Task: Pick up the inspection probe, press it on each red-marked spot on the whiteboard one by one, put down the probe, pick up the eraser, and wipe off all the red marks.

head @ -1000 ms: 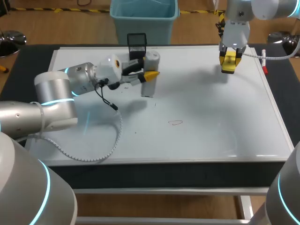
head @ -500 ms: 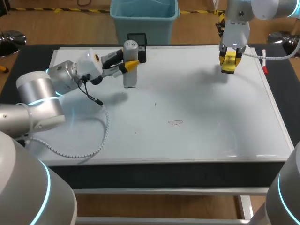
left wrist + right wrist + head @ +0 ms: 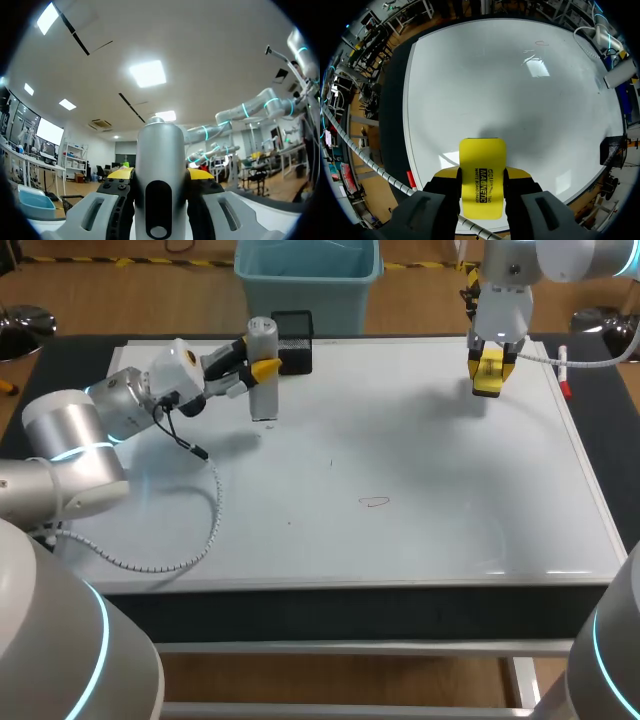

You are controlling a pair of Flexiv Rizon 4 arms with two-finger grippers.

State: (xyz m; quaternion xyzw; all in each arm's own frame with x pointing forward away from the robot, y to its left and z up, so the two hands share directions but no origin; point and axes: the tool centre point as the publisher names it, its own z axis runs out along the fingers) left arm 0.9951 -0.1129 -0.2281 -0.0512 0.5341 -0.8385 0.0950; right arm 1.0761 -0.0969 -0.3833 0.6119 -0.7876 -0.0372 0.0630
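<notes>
My left tool clamps the inspection probe upright by the whiteboard's far edge; right tool clamps the eraser; red mark mid-board.

Table: dark top, pale metal frame under the front edge. Floor is wood-tone, with a yellow-black striped tape line running behind the table. Teal plastic bin stands on the floor just past the far edge, near the middle. Left wrist view: ceiling is plain and pale, with dark linear slots. Rectangular light panels are lit: one big panel overhead, smaller ones off to the side. Far wall is white, with shelving against it. Lighting is all artificial, even and bright.
</notes>
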